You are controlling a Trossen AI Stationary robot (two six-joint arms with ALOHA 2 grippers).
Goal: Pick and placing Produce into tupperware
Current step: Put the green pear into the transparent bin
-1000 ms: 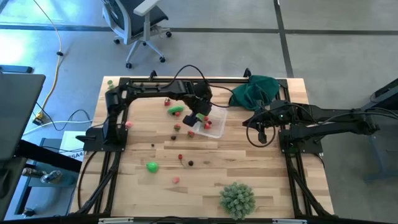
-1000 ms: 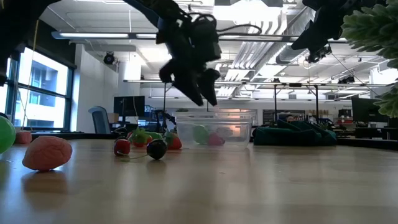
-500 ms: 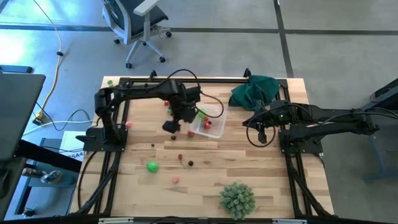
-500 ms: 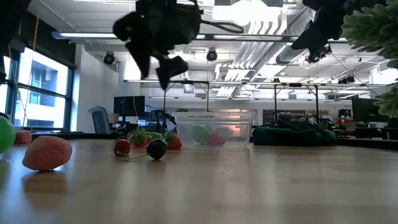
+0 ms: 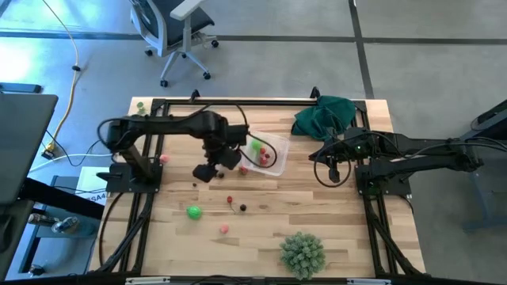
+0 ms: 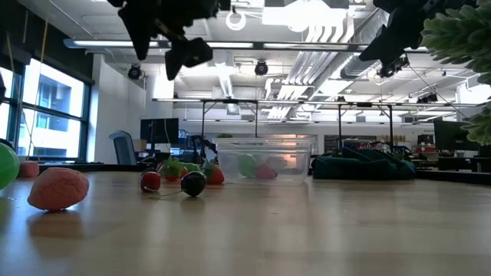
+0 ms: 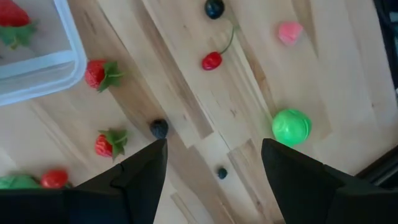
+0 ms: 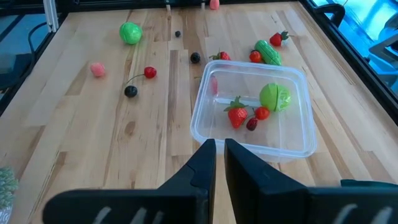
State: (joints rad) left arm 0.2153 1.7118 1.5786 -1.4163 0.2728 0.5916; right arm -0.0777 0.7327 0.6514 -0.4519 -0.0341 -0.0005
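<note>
The clear tupperware stands on the table's far middle and holds a strawberry, a green piece and two small red pieces. Loose produce lies on the wood around it: strawberries, a dark berry, a cherry, a green ball and a pink piece. My left gripper is open and empty, high above the table, left of and nearer than the tupperware. My right gripper is shut and empty, right of the tupperware.
A big pale-green spiky ball sits near the front edge. A dark green cloth lies at the far right corner. A green cucumber-like piece and small red pieces lie on the tupperware's far-left side. Black frame rails border the table.
My left gripper has left the space over the tupperware, moving toward the table's left and near edges and rising. The tupperware's contents, in view before, still show. My right arm has kept still.
</note>
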